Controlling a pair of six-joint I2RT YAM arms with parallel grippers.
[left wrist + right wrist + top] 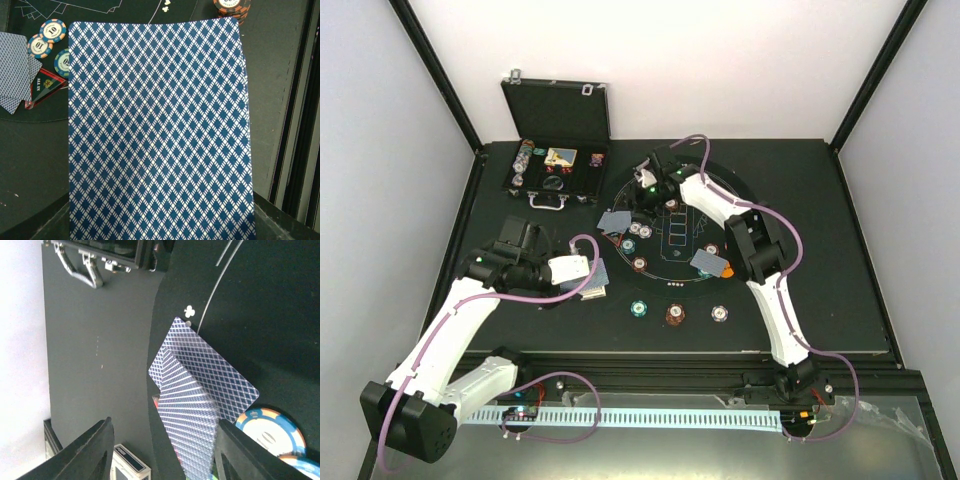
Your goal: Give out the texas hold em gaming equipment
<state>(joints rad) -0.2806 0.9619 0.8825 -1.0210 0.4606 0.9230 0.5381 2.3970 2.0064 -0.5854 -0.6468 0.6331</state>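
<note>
**Surroundings.** A black hinged case (556, 140) stands open on the desk (820, 220), far beyond the left pincer (586, 271). Its handle shows up and to the left of the right pincer (164, 424) in that wrist's view. A round mat (668, 238) with a white outline lies under the right pincer.

**In the way.**
- From above, the right arm reaches across the mat and hides part of it.
- In the left wrist view the deck (160, 130) fills about half the frame and hides part of that pincer's own fingers.

**Left pincer.** It is pressed together on the blue-backed deck, held just off the mat's near-left rim. Past the deck's left edge sit three chips (52, 30) and the red triangle marker (46, 84).

**Right pincer.** Its fingers (90, 450) stand spread.
- Two blue-backed cards (220, 375) lie at the mat's edge, between the fingers and just ahead of them.
- The nearer card is tilted against the flat one.
- It is clear of the left finger; contact with the right finger cannot be told.
- A blue-and-white chip (270, 426) sits just right of the right finger.

**Elsewhere.**
- An orange disc (726, 270) lies beside the right forearm, next to another card.
- A teal chip (639, 307), a red-brown chip (676, 314) and a white chip (720, 314) sit in a row on the desk, right of the left pincer.
</note>
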